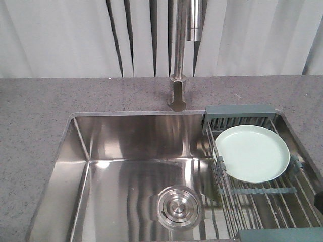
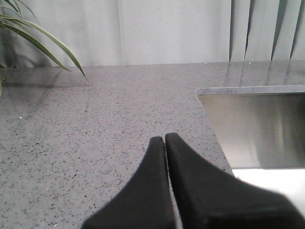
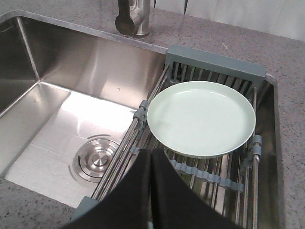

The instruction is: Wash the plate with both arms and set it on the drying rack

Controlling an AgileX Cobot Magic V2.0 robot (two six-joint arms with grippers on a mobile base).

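The pale mint-green plate (image 1: 252, 153) lies flat on the drying rack (image 1: 262, 194), which spans the right part of the steel sink. It also shows in the right wrist view (image 3: 201, 117) on the rack's wires (image 3: 224, 179). My right gripper (image 3: 151, 153) is shut and empty, just in front of the plate's near rim and toward the rack's right side. My left gripper (image 2: 165, 139) is shut and empty over the grey counter, left of the sink. Only a black corner of the right arm (image 1: 319, 200) shows in the front view.
The steel sink basin (image 1: 126, 166) has a round drain (image 1: 178, 206) in its floor. A tap (image 1: 177, 55) stands behind it. Speckled grey counter (image 2: 95, 124) surrounds the sink. Plant leaves (image 2: 33, 38) reach in at the far left. Curtains hang behind.
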